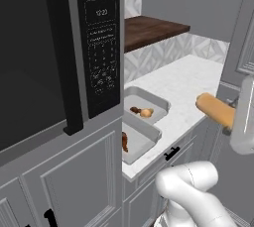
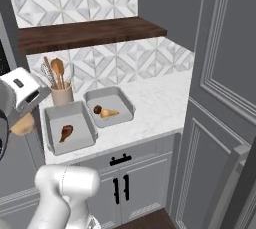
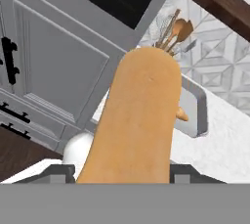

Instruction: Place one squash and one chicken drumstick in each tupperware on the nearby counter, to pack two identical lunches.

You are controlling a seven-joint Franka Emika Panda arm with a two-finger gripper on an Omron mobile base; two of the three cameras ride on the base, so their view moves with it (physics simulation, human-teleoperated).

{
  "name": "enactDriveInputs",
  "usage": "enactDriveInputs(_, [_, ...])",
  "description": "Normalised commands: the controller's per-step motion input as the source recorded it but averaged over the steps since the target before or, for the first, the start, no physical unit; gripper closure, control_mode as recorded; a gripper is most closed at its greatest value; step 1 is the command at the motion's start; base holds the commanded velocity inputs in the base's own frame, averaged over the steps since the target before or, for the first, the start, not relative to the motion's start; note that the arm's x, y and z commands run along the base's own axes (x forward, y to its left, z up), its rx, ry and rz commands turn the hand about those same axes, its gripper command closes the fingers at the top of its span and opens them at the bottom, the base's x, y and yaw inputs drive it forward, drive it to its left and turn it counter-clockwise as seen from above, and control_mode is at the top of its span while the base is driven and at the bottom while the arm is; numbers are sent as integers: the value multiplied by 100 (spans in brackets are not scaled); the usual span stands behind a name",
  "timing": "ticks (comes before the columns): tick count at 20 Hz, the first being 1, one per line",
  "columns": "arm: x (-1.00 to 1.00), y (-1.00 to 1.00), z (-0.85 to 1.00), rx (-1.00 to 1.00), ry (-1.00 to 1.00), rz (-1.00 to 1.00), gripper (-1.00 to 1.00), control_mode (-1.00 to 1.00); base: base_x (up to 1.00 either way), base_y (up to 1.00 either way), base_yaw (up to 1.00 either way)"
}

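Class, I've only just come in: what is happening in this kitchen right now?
The robot arm is carrying a long tan squash in its gripper, held in the air beside the counter. Two grey tupperwares sit on that counter. The near tupperware holds one drumstick. The far tupperware already has a drumstick and a squash. So the carried squash probably goes in the near one.

White arm: base link low in the near foreground, upper links raised. Gripper (image 3: 124, 171): held in front of the counter, carried well clear of it, fingers closed on the long tan squash (image 3: 136, 120), which projects forward from between them. Wrist tilted downward, pointing toward the counter.
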Motion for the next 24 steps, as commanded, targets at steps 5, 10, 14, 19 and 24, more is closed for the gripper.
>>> enactDriveInputs(5, [82, -33, -73, 25, 11, 44, 100, -100, 0, 0, 0])
enactDriveInputs(10, [100, 71, -100, -29, 26, 31, 100, -100, 0, 0, 0])
enactDriveInputs(14, [100, 51, -81, -2, 1, 0, 100, -100, 0, 0, 0])
enactDriveInputs(19, [97, -1, -48, 28, -4, 4, 100, -100, 0, 0, 0])
enactDriveInputs(24, [100, -1, -63, 16, 0, 23, 100, -100, 0, 0, 0])
